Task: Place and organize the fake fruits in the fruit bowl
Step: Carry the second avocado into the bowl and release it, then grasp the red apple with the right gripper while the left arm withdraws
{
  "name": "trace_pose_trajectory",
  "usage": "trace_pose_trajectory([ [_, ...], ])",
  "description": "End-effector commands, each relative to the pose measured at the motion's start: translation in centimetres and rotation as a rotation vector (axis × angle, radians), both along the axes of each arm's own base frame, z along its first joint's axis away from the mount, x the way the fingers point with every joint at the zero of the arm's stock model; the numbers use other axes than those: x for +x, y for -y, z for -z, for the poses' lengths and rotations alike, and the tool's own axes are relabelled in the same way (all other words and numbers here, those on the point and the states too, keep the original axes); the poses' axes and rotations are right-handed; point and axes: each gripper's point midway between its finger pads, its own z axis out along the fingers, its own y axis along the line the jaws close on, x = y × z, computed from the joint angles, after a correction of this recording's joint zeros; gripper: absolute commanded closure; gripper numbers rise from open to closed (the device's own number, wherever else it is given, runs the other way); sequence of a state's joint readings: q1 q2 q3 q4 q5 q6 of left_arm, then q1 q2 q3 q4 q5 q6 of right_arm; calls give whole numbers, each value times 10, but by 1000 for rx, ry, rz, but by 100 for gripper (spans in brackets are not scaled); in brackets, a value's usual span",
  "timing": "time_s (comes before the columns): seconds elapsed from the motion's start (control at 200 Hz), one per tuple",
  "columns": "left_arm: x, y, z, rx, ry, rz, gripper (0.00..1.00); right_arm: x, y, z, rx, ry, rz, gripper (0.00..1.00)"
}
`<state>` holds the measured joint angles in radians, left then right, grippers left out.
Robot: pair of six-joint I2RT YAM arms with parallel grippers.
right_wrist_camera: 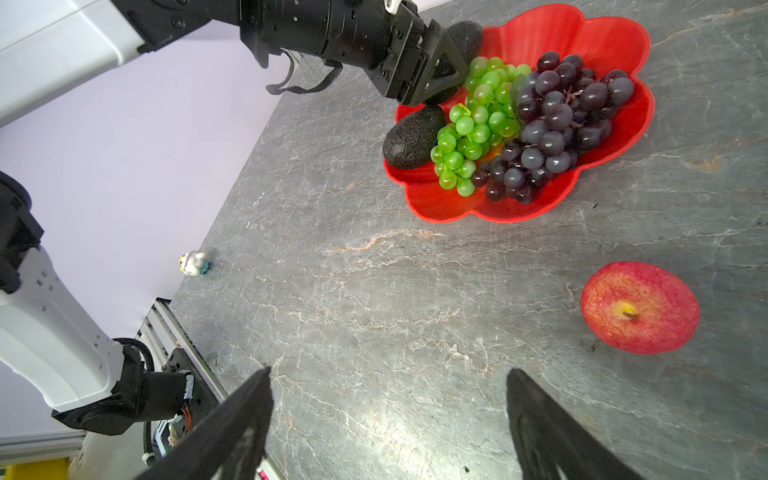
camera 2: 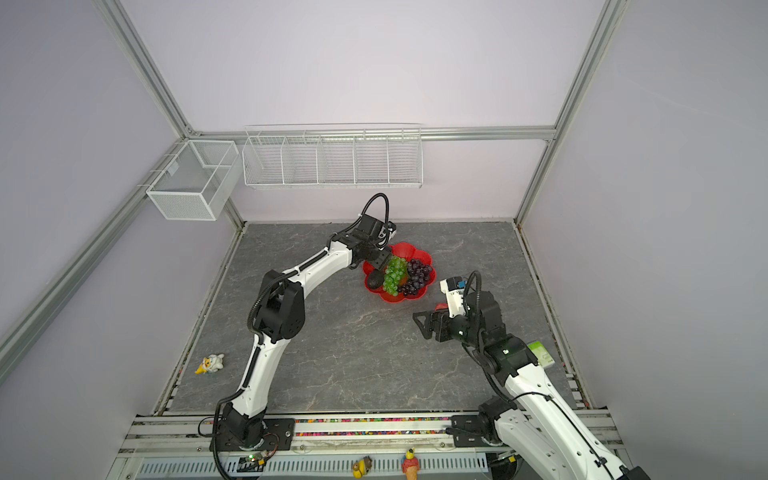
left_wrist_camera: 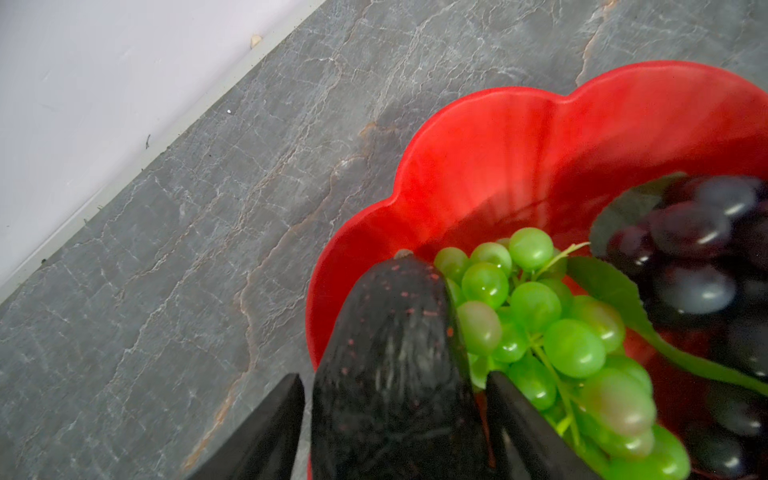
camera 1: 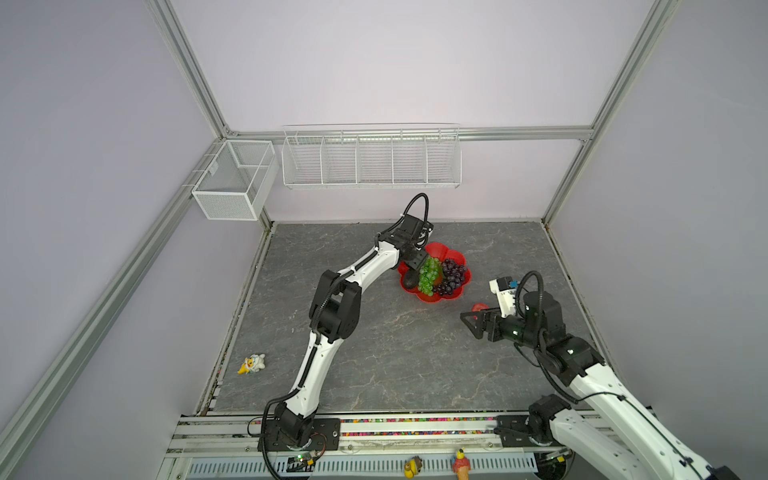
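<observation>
At bowl (right_wrist_camera: 602, 37) rim on L-arm side, L hand (left_wrist_camera: 392, 376) sat spread w/ slim gaps either side of an avocado (left_wrist_camera: 390, 332) propped right beside green grapes (right_wrist_camera: 478, 124); 2nd avocado (right_wrist_camera: 413, 137) & purple grapes (right_wrist_camera: 557, 124) also lay in bowl. Apple (right_wrist_camera: 640, 307) was alone on tabletop (right_wrist_camera: 374, 291), outside bowl, near R hand (right_wrist_camera: 388, 370), which hovered spread wide & empty. Apple prob light, stiff, glossy-round so slip risk; I'd take it across widest girth, stem up, modest squeeze.
</observation>
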<state>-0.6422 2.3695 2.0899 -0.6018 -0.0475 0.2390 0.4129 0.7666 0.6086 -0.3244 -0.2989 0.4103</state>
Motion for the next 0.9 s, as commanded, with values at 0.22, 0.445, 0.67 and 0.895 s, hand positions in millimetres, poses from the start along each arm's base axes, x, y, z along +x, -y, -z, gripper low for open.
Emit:
trace_pose_trajectory([
  [0.22, -12, -1, -76, -114, 116, 12, 24, 21, 26, 34, -124, -107, 159, 11],
  [0.445, -69, -30, -107, -245, 89, -23, 19, 51, 61, 66, -227, -184, 338, 11],
  [0.67, -173, -58, -112, -415, 5, 57, 1, 82, 69, 86, -359, -227, 358, 3],
  [0.895, -277, -69, -110, -514, -118, 262, 1, 97, 67, 116, -420, -320, 349, 12],
])
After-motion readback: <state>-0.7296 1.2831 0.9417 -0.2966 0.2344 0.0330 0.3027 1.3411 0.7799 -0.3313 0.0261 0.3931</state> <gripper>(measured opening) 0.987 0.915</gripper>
